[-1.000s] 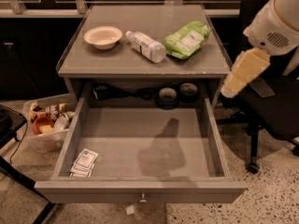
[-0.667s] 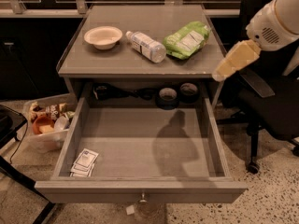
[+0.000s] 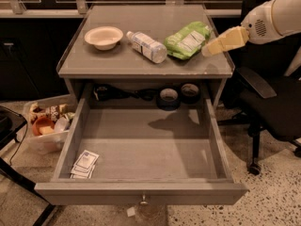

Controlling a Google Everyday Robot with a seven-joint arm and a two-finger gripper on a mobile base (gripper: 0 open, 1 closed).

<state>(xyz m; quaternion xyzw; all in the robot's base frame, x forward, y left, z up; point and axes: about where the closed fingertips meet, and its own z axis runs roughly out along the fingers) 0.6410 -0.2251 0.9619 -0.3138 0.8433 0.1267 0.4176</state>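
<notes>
My gripper reaches in from the right, its yellowish fingers hovering above the right part of the grey cabinet's top. Nearest to it is a green chip bag, lying just left of the fingertips. Left of the bag, a clear plastic water bottle rests on its side. A shallow cream bowl stands at the top's left. Below, the drawer is pulled fully out, with small white packets in its front left corner. The gripper holds nothing that I can see.
Rolls of tape and dark cables sit in the back of the drawer. A black office chair stands to the right. A clear bin of snacks rests on the floor at the left.
The gripper has moved left, from beside the cabinet's right edge to above the top, close to the chip bag. Its shadow in the drawer has shifted toward the back.
</notes>
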